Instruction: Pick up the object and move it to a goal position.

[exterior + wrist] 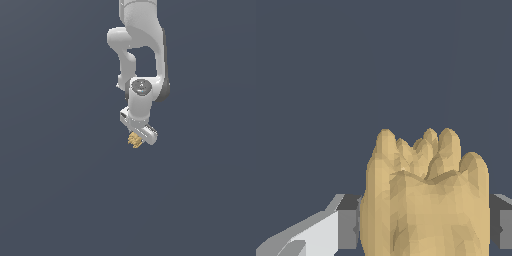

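The object (135,140) is a small tan-yellow lumpy thing with finger-like ridges, hanging under the white gripper (136,139) at the end of the arm. In the wrist view the object (426,200) sits close up in the lower half of the frame, with a grey finger pad (348,222) pressed against one side and another pad (503,222) against the other. The gripper is shut on the object. The fingertips are largely hidden behind the hand in the exterior view.
The white arm (140,45) comes down from the upper edge of the exterior view. Behind everything is a plain dark grey-blue ground (50,175) with no other objects or marker visible.
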Robot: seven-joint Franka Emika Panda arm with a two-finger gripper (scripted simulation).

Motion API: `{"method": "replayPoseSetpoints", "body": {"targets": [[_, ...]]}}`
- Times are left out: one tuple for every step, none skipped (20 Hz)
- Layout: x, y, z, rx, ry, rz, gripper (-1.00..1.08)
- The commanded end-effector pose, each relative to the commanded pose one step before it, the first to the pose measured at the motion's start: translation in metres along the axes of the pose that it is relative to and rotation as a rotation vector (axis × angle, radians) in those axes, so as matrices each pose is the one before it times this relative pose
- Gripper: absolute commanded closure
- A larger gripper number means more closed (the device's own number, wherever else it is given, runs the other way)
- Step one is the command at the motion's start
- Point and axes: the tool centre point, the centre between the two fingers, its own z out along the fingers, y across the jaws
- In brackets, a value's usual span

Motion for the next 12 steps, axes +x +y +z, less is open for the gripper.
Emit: {"method": "replayPoseSetpoints", "body": {"targets": [[-0.00032, -0.00082, -0.00363, 0.00061, 0.00043, -0.00017, 1.08], [-0.00031, -0.00044, -0.00257, 0.0, 0.0, 0.0, 1.08], [-0.00038, -0.00054, -0.00316, 0.0, 0.0, 0.0, 1.08], [-0.00045, -0.00064, -0.00375, 0.0, 0.0, 0.0, 1.08], [-0.00052, -0.00074, -0.00433, 0.0, 0.0, 0.0, 1.08], [-0.00058, -0.00083, -0.0049, 0.0, 0.0, 0.0, 1.08], [-0.00065, -0.00093, -0.00546, 0.0, 0.0, 0.0, 1.08], [-0.0007, -0.00102, -0.00601, 0.0, 0.0, 0.0, 1.08], [-0.00056, -0.00098, -0.0064, -0.00045, 0.00014, 0.00051, 1.08], [-0.00081, -0.00119, -0.00707, 0.0, 0.0, 0.0, 1.08], [-0.00087, -0.00128, -0.00758, 0.0, 0.0, 0.0, 1.08], [-0.00091, -0.00136, -0.00808, 0.0, 0.0, 0.0, 1.08]]}}
